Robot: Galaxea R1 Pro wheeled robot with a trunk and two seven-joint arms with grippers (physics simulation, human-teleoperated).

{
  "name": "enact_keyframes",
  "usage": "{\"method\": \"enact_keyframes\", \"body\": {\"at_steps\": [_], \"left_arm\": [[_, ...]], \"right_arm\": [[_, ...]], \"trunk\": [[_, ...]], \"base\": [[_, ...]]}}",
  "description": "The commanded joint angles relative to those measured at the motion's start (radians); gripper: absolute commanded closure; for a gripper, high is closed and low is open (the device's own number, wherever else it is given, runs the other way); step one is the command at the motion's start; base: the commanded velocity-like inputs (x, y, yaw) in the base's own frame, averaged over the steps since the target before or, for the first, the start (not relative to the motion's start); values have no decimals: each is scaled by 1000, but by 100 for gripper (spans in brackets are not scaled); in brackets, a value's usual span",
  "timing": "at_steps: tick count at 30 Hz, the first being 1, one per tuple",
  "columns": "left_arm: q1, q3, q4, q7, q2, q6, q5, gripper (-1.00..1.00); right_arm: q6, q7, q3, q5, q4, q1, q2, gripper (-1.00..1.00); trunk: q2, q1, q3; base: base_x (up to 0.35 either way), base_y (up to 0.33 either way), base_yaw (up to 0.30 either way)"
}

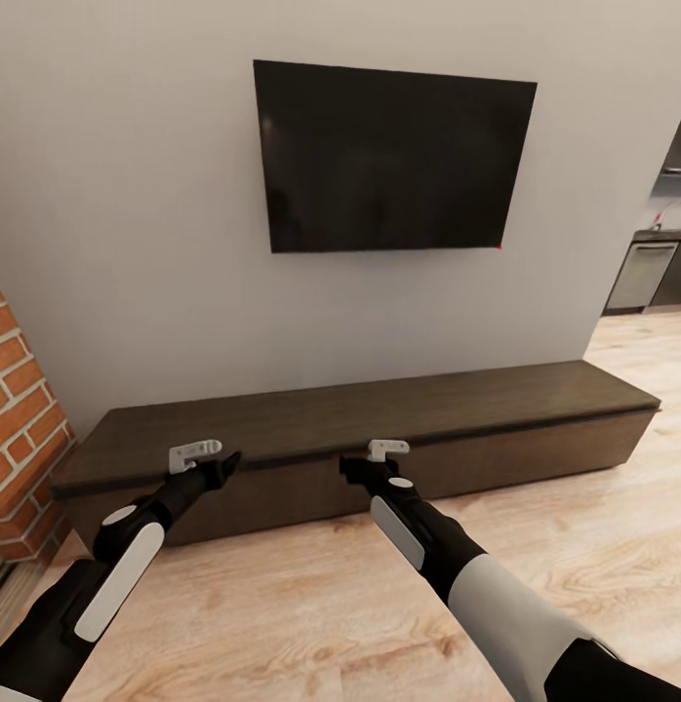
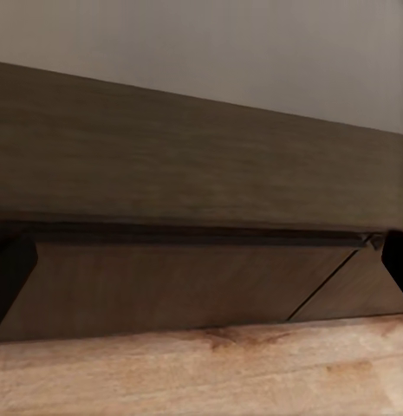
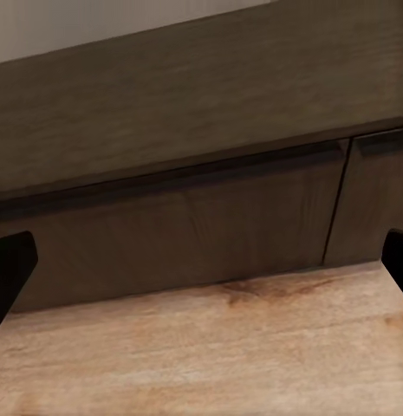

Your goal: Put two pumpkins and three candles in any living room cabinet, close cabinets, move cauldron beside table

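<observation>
Reaching forward over the light wood floor (image 1: 282, 604), both arms, black at the forearm with white panels. Left claw (image 1: 223, 466) held low in front of the left part of the cabinet (image 1: 497, 409), fingers spread wide, dark tips (image 2: 10, 277) at either edge of the left wrist view with nothing between them. Right claw (image 1: 358, 470) level with it, a little right of the cabinet's middle, likewise spread and empty, its dark tips (image 3: 9, 264) far apart at the edges of the right wrist view. Both hovering just short of the dark drawer fronts, apart from the wood as far as can be told.

Beyond the claws, the cabinet: long, low, dark brown, running from the brick fireplace (image 1: 19, 429) at the near left to the far right, where the floor carries on. All fronts flush and closed in the head view, with a thin shadowed gap under the top slab. Seam between two drawer fronts (image 2: 322, 282) visible from the left wrist, another seam (image 3: 335, 204) from the right wrist, both tight. Two small pale grey bracket-shaped parts (image 1: 194, 452) seen just above the claws against the cabinet's top edge; whether resting on the cabinet or belonging to the arms, cannot tell.

Behind the cabinet, a plain grey wall (image 1: 136, 244) with a black television (image 1: 394, 161) hung above the middle, screen dark. Farthest off at the right, through an opening, a kitchen corner with a steel appliance (image 1: 641, 276) under a dark counter.
</observation>
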Motion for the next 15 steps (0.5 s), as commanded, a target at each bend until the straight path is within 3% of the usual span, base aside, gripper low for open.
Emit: {"method": "enact_keyframes", "body": {"at_steps": [1, 15], "left_arm": [[-1, -2, -2, 10, 1, 2, 11, -100], [-1, -1, -2, 9, 0, 2, 11, -100]], "right_arm": [[3, -8, 4, -7, -2, 0, -1, -100], [1, -8, 4, -7, -2, 0, 0, -100]], "trunk": [[7, -4, 2], [105, -58, 65]], "base": [[0, 0, 0], [0, 0, 0]]}}
